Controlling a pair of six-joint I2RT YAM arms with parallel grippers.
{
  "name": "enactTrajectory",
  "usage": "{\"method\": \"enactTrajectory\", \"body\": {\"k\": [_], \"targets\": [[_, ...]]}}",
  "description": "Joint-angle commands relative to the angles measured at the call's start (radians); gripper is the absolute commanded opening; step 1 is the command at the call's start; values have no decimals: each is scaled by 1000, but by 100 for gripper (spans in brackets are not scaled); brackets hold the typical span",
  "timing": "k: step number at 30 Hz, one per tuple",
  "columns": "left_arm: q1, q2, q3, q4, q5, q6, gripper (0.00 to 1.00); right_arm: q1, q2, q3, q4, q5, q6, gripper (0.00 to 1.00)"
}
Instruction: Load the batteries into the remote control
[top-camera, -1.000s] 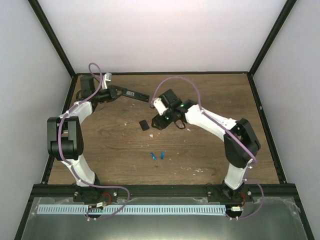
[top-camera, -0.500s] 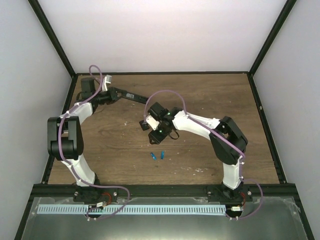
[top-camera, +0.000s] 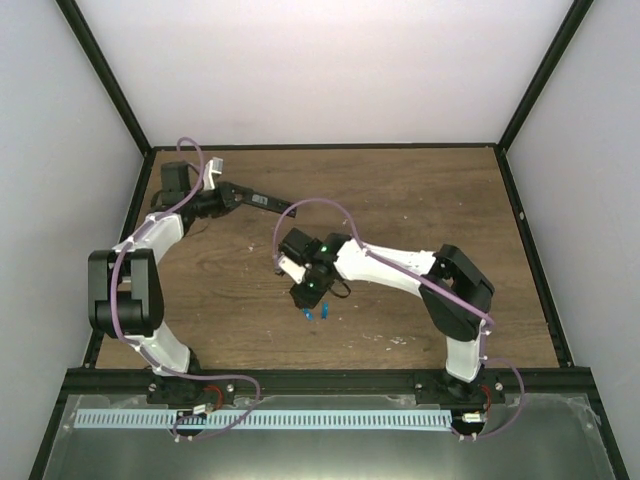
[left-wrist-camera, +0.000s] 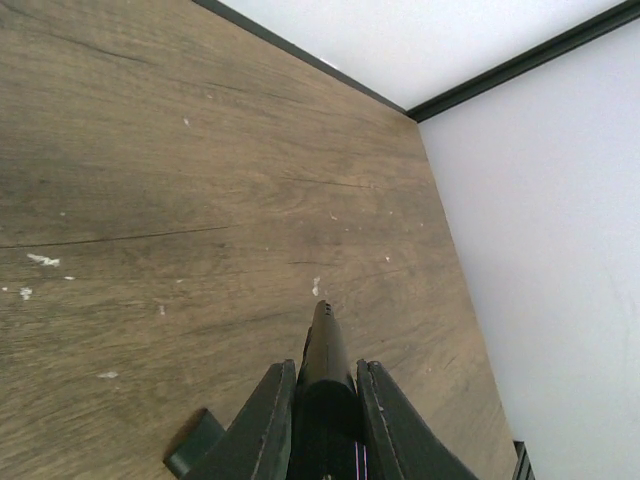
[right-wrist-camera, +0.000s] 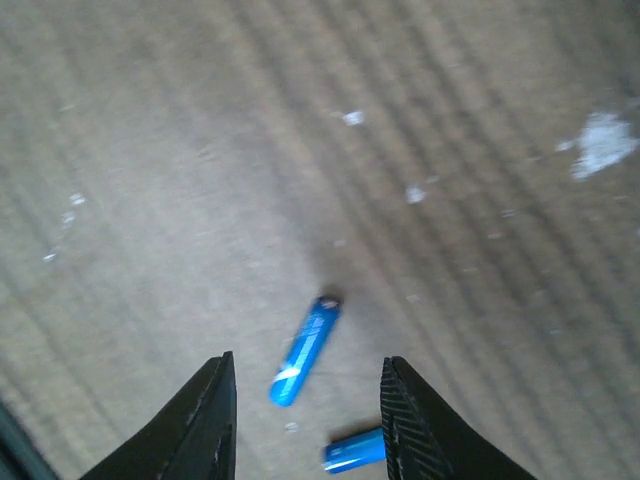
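Note:
My left gripper is shut on the near end of the slim black remote control and holds it at the back left. In the left wrist view the remote sticks out forward between the fingers. Two small blue batteries lie side by side on the wood. My right gripper hovers open just above them. In the right wrist view one battery lies between the open fingers, and the other lies by the right finger. The right gripper touches neither.
Pale specks of debris lie on the wooden table, one patch near the front right and one in the right wrist view. Black frame rails and white walls border the table. The small black cover piece is hidden under my right arm.
My right arm has swung from the back middle, near the black cover piece, forward and left to above the two batteries. My left gripper shifted slightly with the remote.

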Motion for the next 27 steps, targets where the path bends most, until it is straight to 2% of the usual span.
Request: {"method": "enactTrajectory", "body": {"k": [1,5,10,27], "targets": [[-23,-63,-21,-52,-45,10,0,62,-59,-21,-17,20,89,32],[-37,-97,-78,-3,-57,-25,0,78,-68,-44,-17,26,143,30],[-58,-135,-116,-21,-96,-9,0,79,-83,-82,-13,63,200,29],[-71,-224,-162,-47,-133,-8,0,80,-33,-91,45,72,222,26]]}}
